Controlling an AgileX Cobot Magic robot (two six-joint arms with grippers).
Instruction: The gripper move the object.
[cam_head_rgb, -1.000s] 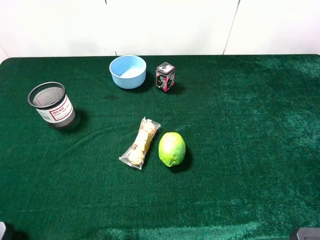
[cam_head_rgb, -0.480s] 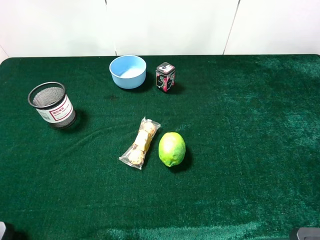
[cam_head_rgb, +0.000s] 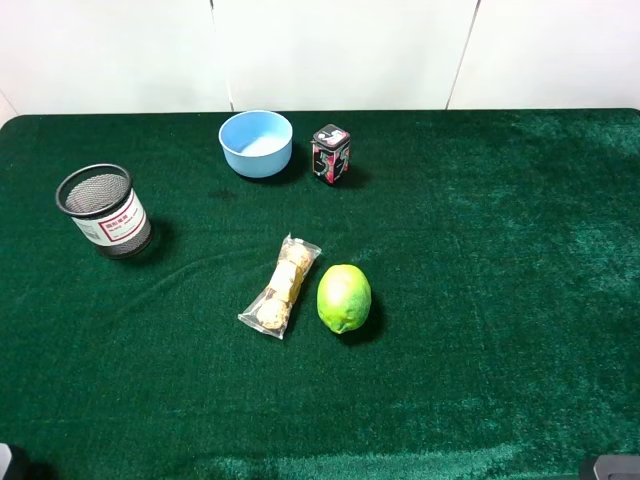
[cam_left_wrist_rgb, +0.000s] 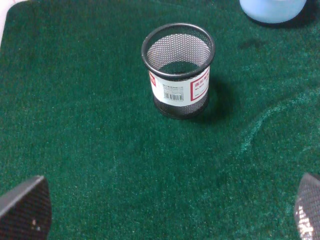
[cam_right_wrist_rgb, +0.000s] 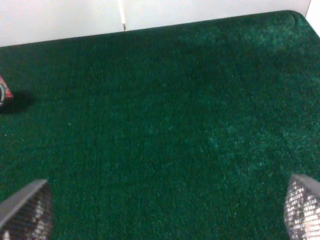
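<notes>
1. Both hands are parked at the near edge of the worktop (cam_head_rgb: 520, 300). In the high view only a sliver of each arm is seen at the bottom corners.
2. The left hand (cam_left_wrist_rgb: 160, 210) is spread wide, with one fingertip at each lower corner of its wrist view and bare cloth between them. Nothing is held.
3. The right hand (cam_right_wrist_rgb: 160, 210) is likewise spread wide, and nothing is held.
4. The object (cam_head_rgb: 344, 298), a yellow-green lime-like fruit, rests on the worktop just past the centre line, toward the right arm's half.
5. In the high view the object lies at about 2 o'clock from the left hand and at about 10 o'clock from the right hand. It appears in neither wrist view.
6. The right hand is judged slightly nearer, but the margin is small.
7. The object's long axis runs roughly from 12 to 6 o'clock in the high view, so the narrower width is presented to fingers closing from 3 and 9 o'clock.
8. A clear cookie packet (cam_head_rgb: 280, 286) lies just beside the object at its 9 o'clock side. An approach from the right side is judged to have more room.
9. A mesh cup (cam_left_wrist_rgb: 178, 70) stands ahead of the left hand, well apart from the object.
</notes>
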